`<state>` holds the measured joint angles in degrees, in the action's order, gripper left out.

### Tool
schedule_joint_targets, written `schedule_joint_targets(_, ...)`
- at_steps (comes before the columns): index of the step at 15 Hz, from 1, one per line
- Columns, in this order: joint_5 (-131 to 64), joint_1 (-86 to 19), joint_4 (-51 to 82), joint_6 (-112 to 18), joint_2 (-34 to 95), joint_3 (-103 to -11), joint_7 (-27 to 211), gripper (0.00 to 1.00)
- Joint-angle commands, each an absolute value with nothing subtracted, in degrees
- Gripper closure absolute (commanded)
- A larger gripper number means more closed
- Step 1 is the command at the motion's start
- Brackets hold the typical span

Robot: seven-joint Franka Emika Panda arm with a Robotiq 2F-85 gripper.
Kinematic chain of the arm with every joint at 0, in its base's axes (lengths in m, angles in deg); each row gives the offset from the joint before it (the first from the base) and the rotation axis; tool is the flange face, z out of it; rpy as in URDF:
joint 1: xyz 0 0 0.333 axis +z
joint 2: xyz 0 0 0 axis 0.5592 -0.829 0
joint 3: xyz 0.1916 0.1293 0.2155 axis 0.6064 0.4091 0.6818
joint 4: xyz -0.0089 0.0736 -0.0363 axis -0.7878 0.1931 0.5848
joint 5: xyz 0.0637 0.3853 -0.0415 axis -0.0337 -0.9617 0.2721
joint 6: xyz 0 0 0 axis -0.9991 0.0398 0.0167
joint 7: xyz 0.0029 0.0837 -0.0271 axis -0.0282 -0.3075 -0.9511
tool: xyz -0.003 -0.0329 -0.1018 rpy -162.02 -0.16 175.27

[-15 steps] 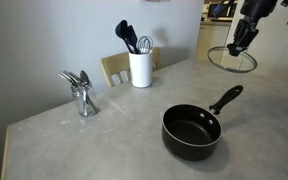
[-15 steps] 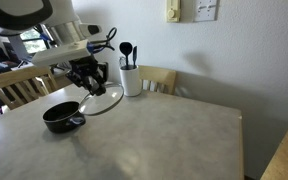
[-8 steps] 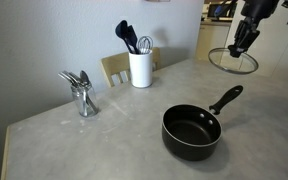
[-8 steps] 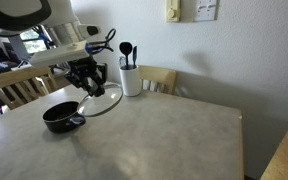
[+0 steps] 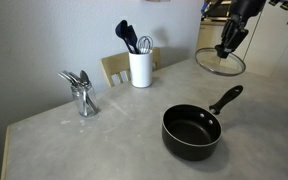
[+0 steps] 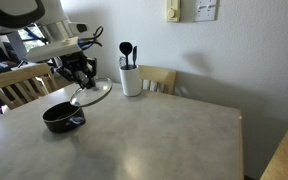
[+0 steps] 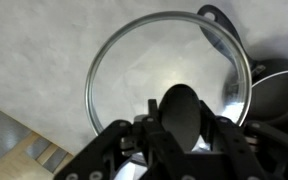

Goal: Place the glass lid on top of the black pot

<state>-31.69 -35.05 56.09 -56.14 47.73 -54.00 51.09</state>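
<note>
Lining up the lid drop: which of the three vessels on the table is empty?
The black pot, low with a long handle; the white crock and the small glass holder both hold utensils.

The arm reaches in from above, wrist angled down, gripper [image 5: 226, 49] closed (pinching the glass lid [image 5: 212, 65] by its knob).
</note>
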Motion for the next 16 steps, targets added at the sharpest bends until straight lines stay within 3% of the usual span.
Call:
schedule_joint_targets(1,-32.2,-32.63,53.44,-55.67,45.56,-51.82,53.88,0.85)
schedule_joint_targets(15,-30.25,-25.49,47.89,-55.68,38.31,-44.78,73.47,0.85)
schedule_joint_targets(16,-31.24,-25.89,49.62,-55.77,38.56,-44.66,72.44,0.6)
